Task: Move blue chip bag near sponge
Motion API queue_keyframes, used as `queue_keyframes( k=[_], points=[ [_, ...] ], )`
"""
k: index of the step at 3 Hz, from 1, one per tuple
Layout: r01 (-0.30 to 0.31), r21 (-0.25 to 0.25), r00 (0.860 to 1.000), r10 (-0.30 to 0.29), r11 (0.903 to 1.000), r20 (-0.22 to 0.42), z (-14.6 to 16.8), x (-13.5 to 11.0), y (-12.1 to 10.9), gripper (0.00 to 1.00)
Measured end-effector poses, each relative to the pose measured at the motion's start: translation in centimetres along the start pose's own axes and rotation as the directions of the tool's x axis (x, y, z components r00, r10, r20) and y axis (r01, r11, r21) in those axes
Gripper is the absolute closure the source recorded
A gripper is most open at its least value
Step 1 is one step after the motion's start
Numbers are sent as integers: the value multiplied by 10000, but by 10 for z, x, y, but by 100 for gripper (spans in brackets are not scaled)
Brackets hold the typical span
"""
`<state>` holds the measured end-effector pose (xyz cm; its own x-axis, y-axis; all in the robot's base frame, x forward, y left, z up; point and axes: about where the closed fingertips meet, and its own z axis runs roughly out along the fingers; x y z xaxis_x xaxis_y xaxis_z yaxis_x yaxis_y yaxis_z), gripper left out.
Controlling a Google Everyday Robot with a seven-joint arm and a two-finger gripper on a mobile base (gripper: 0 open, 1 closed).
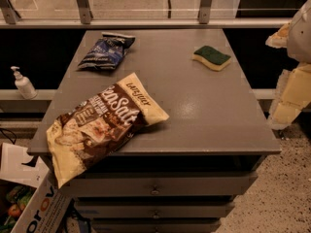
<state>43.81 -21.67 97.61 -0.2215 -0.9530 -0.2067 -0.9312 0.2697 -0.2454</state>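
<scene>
The blue chip bag (106,51) lies flat at the far left of the grey cabinet top (204,115). The sponge (211,57), dark green on top and yellow underneath, lies at the far right of the same top, well apart from the bag. My arm and gripper (290,95) hang at the right edge of the view, beside the cabinet's right side, away from both things and holding nothing that I can see.
A large brown and cream "Sea Salt" bag (99,124) lies at the front left, overhanging the cabinet's edge. A pump bottle (23,83) stands on a ledge to the left. A cardboard box (34,208) sits on the floor at the lower left. Drawers (155,188) face front.
</scene>
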Motion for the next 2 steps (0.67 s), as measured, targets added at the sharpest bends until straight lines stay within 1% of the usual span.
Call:
queue_keyframes(
  k=[1, 2],
  points=[
    [-10, 65, 10000, 10, 10000, 34, 0, -1, 0, 0],
    [-429, -187, 9981, 437, 9989, 432, 24, -9, 4, 0]
  ],
)
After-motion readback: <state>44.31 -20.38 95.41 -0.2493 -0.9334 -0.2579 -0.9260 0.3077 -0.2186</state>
